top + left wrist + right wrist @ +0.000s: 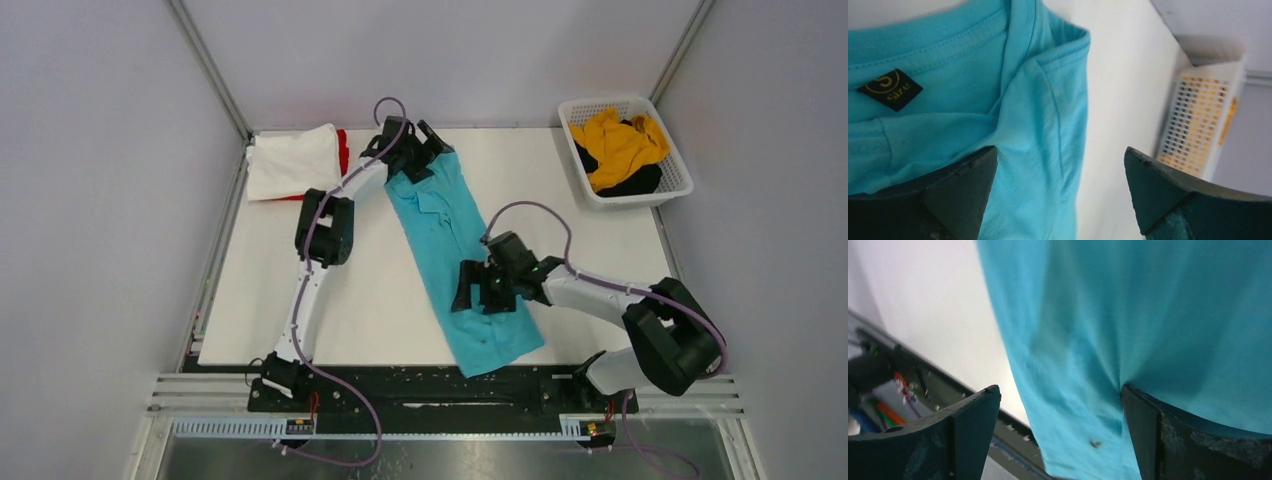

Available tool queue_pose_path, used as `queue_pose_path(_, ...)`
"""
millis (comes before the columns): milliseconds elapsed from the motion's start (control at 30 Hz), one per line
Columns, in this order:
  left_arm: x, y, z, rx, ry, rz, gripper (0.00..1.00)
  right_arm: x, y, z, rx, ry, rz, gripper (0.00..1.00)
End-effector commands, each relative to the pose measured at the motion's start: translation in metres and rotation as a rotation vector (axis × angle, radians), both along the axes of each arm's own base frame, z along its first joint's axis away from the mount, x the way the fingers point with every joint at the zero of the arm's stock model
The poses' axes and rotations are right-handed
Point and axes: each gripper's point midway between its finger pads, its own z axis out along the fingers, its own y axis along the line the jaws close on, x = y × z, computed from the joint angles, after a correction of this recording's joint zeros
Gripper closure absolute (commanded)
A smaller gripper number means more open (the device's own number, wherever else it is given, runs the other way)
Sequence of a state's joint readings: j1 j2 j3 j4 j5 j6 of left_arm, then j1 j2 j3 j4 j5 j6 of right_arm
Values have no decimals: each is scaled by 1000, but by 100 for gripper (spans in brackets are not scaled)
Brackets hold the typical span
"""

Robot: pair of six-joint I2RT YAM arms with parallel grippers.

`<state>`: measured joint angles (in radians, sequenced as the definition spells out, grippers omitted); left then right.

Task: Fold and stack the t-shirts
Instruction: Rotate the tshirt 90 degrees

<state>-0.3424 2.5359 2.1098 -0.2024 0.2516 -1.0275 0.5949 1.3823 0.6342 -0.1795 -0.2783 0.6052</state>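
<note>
The turquoise t-shirt (450, 235) lies as a long narrow strip slanting across the table, collar at the far end and hem at the near edge. My left gripper (428, 153) hovers open over the collar end. In the left wrist view the shirt (1038, 115), with its black size label (889, 89), has its folded edge between the spread fingers (965, 192). My right gripper (480, 297) stands open over the lower part of the shirt (1128, 330), holding nothing. A folded white t-shirt (293, 160) lies on a red one (342, 148) at the far left.
A white lattice basket (668, 160) at the far right corner holds a mustard-yellow t-shirt (620, 145) and a black one (635, 183). The basket (1198, 125) also shows in the left wrist view. The turquoise hem reaches the black rail (400, 385) along the table's near edge.
</note>
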Motion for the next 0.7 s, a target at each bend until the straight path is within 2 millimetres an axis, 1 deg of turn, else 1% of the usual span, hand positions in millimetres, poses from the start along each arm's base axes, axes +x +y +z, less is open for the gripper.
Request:
queue_pose_path(0, 5, -37, -20, -169, 81, -95, 1, -45, 56, 3, 79, 127, 161, 1)
queue_pose_path(67, 21, -45, -15, -253, 29, -61, 1, -42, 75, 12, 104, 87, 191, 1)
queue_pose_path(100, 28, -47, -12, -295, 10, -40, 1, -39, 80, 17, 115, 72, 192, 1)
queue_pose_path(133, 34, -49, -10, -317, -13, -28, 1, -34, 81, 21, 111, 50, 185, 1)
queue_pose_path(167, 41, -52, -5, -335, -46, -19, 1, -28, 80, 25, 94, 18, 180, 0)
queue_pose_path(267, 57, -55, 2, -354, -117, 21, 1, -15, 66, 36, 15, -66, 164, 0)
queue_pose_path(400, 67, -59, 16, -409, -192, 58, 1, -9, 56, 51, 33, -167, 120, 0)
queue_pose_path(500, 65, -68, 42, -415, -255, 19, 1, -5, 42, 61, 22, -232, 57, 1)
queue_pose_path(567, 59, -72, 68, -409, -288, -29, 1, -3, 31, 65, 3, -267, 28, 1)
queue_pose_path(600, 53, -74, 85, -395, -317, -70, 1, -4, 25, 67, -13, -288, 35, 1)
queue_pose_path(633, 44, -77, 104, -387, -338, -116, 1, -3, 16, 66, -48, -301, 24, 0)
queue_pose_path(667, 33, -79, 119, -368, -351, -168, 1, -3, 7, 65, -87, -309, 7, 1)
